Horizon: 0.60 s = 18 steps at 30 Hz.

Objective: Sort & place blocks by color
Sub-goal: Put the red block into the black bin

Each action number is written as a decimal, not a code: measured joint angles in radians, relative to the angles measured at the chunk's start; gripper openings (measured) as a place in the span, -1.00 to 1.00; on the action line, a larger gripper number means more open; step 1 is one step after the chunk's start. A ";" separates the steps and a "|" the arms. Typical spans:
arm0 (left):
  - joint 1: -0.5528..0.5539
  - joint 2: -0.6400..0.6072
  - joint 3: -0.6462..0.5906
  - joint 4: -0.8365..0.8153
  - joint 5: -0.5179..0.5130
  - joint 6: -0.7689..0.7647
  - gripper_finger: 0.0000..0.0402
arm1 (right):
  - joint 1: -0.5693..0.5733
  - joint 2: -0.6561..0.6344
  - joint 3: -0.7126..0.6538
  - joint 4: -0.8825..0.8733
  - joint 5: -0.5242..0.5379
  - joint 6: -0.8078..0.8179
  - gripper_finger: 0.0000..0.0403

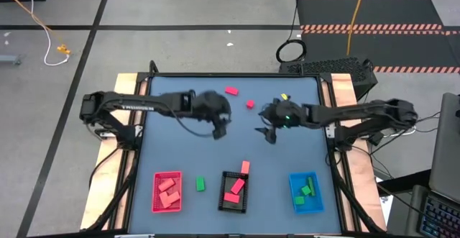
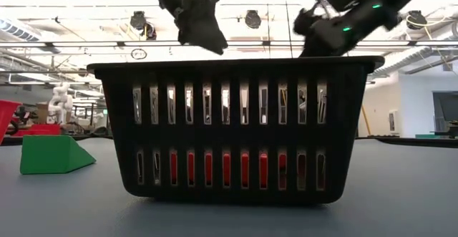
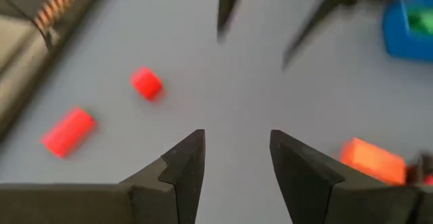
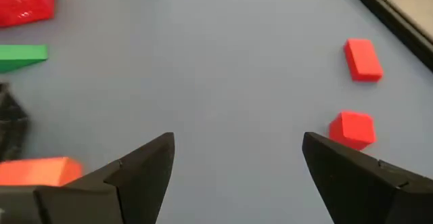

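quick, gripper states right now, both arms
left gripper: open, holding nothing, above the table.
right gripper: open wide, holding nothing, above the table.

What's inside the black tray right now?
The black tray holds bright pink-red blocks, at least two from above; one more block lies at its far rim. In the low view its slotted wall hides all but red slivers.
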 joint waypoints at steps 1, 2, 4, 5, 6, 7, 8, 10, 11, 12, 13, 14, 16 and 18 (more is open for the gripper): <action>0.019 -0.013 0.000 0.019 0.009 0.020 -0.16 | -0.022 0.030 0.021 0.001 -0.014 -0.016 0.58; 0.038 -0.025 0.000 0.027 0.025 0.039 -0.16 | -0.044 0.063 0.042 -0.007 -0.031 -0.028 0.58; 0.075 -0.045 0.000 0.062 0.065 0.075 -0.16 | -0.088 0.125 0.094 -0.015 -0.055 -0.053 0.58; 0.093 -0.051 0.000 0.084 0.084 0.091 -0.16 | -0.108 0.154 0.120 -0.032 -0.061 -0.064 0.58; 0.112 -0.054 0.000 0.104 0.103 0.105 -0.16 | -0.126 0.182 0.147 -0.058 -0.063 -0.074 0.58; 0.130 -0.055 -0.002 0.131 0.125 0.118 -0.16 | -0.145 0.211 0.176 -0.082 -0.063 -0.085 0.58; 0.148 -0.059 -0.009 0.151 0.151 0.128 -0.16 | -0.163 0.238 0.206 -0.105 -0.064 -0.097 0.58; 0.180 -0.063 -0.028 0.175 0.204 0.143 -0.16 | -0.192 0.287 0.257 -0.174 -0.065 -0.115 0.58; 0.196 -0.063 -0.039 0.205 0.226 0.152 -0.16 | -0.206 0.306 0.278 -0.198 -0.065 -0.124 0.58; 0.208 -0.064 -0.056 0.234 0.247 0.162 -0.16 | -0.216 0.327 0.294 -0.216 -0.066 -0.132 0.58; 0.222 -0.065 -0.077 0.255 0.267 0.169 -0.16 | -0.226 0.346 0.306 -0.231 -0.074 -0.140 0.58; 0.240 -0.065 -0.100 0.283 0.287 0.172 -0.16 | -0.236 0.361 0.314 -0.231 -0.087 -0.146 0.58; 0.270 -0.062 -0.149 0.352 0.327 0.175 -0.16 | -0.250 0.391 0.321 -0.211 -0.111 -0.152 0.58; 0.306 -0.063 -0.203 0.447 0.374 0.175 -0.16 | -0.264 0.422 0.330 -0.197 -0.111 -0.156 0.58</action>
